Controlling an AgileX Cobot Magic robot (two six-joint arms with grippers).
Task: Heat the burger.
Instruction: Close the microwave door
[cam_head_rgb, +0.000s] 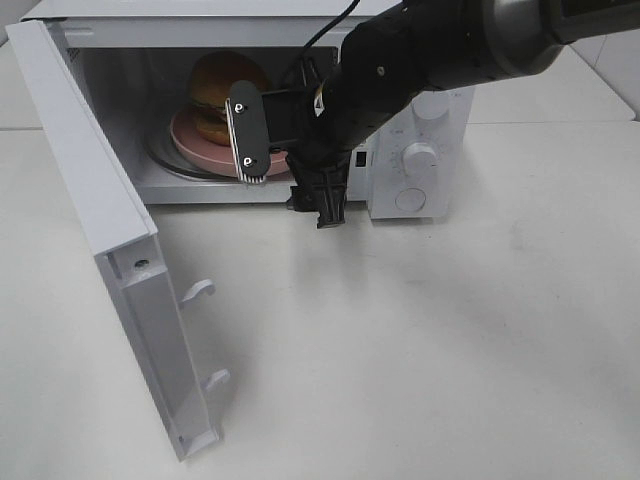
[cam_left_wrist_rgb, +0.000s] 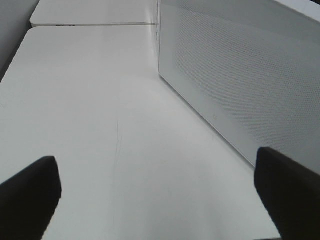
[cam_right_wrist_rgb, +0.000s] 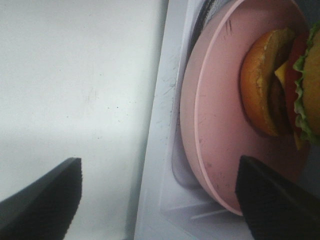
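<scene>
Burger (cam_head_rgb: 222, 95) sits on pink plate (cam_head_rgb: 186, 135) inside open microwave (cam_head_rgb: 420, 150); right fingers (cam_right_wrist_rgb: 45, 200) spread, seemingly clear of the plate; left fingers (cam_left_wrist_rgb: 30, 190) spread, empty; loading step judged near done, and the next move calls for withdrawing, then shutting door (cam_head_rgb: 100, 220).

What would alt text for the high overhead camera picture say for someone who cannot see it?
A burger sits on a pink plate inside a white microwave whose door stands wide open on a white table. A black robot arm reaches in from the right, its open tool at the plate's front edge.
</scene>
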